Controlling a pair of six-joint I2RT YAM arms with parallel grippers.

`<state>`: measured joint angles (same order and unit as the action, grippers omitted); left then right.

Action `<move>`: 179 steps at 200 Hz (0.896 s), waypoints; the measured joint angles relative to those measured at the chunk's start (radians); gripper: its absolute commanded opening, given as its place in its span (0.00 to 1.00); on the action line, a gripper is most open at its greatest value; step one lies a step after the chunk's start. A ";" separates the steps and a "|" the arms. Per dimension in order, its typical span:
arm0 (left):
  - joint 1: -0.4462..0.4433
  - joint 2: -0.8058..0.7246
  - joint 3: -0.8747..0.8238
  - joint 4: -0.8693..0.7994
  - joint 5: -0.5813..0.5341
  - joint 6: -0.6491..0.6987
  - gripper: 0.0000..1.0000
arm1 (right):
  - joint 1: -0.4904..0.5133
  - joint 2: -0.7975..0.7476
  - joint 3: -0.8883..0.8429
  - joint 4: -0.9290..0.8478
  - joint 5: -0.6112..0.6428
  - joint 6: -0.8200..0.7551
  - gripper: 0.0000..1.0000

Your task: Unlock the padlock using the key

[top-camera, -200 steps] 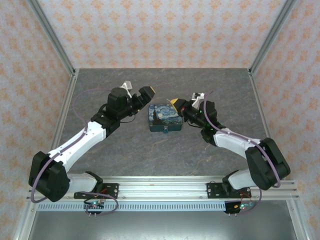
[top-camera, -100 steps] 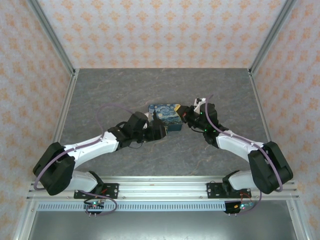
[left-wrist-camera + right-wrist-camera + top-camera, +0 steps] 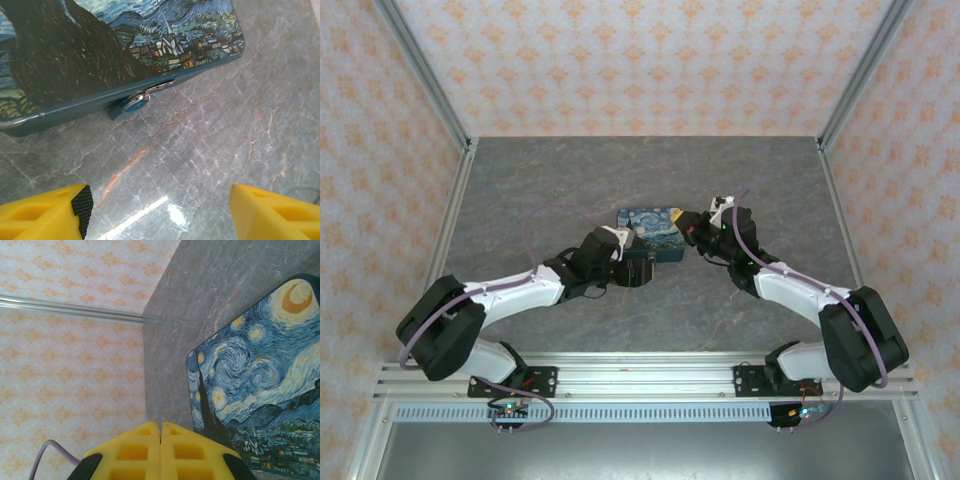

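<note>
Progress looks slight: the tiny teal-blue padlock with a thin metal shackle (image 3: 131, 102) sits on the front wall of the dark-blue starry-night printed box (image 3: 100, 50), just above the grey marbled table (image 3: 225, 125). The left gripper (image 3: 160, 212) faces it, yellow jaws apart and empty, while the right gripper (image 3: 160, 432), by the box's far right corner, has its fingers pressed together; whether they pinch a key I cannot tell. Steadying the lock, seating the key and turning it all seem to remain.

No writing or numbers can be read.
</note>
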<state>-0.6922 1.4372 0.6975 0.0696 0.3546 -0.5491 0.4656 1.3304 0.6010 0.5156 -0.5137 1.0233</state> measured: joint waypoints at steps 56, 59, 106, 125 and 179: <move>0.000 0.152 0.003 0.072 -0.027 0.053 0.68 | -0.022 0.086 0.000 0.004 -0.010 0.000 0.00; 0.000 0.160 0.003 0.078 -0.027 0.054 0.68 | -0.022 0.089 0.000 0.005 -0.011 0.000 0.00; 0.000 0.250 0.043 0.143 -0.050 0.055 0.65 | -0.035 0.127 0.000 0.014 -0.033 0.000 0.00; 0.000 0.283 0.074 0.159 -0.057 0.062 0.64 | -0.041 0.135 0.001 0.020 -0.038 0.000 0.00; 0.000 0.369 0.160 0.167 -0.068 0.100 0.61 | -0.064 0.202 0.034 0.041 -0.056 0.004 0.00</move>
<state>-0.6922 1.8057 0.8577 0.2367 0.2863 -0.4496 0.4011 1.5326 0.6346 0.5568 -0.5697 1.0271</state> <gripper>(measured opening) 0.616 0.042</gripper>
